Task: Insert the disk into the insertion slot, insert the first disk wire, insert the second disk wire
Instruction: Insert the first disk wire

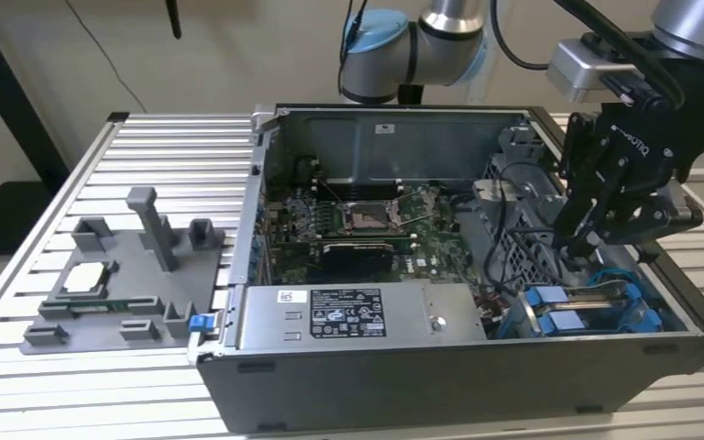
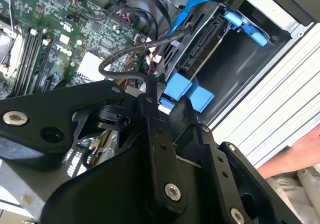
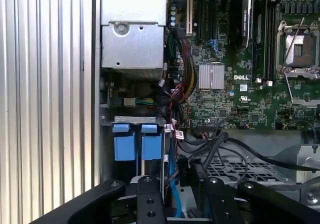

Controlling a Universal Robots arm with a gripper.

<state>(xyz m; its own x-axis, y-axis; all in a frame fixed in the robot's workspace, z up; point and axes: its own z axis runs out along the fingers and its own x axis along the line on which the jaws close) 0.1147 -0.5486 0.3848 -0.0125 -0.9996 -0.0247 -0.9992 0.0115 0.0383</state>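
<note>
On the exterior view's left, a grey fixture tray sits on the slatted table. At centre stands the open computer case, its motherboard bare behind the power-supply box. On the right, the claw hangs inside the case just above the insertion slot, where the disk lies seated in its blue carrier. A black wire loops up to the claw's tip. Whether the claw is open or closed on it, I cannot tell.
</note>
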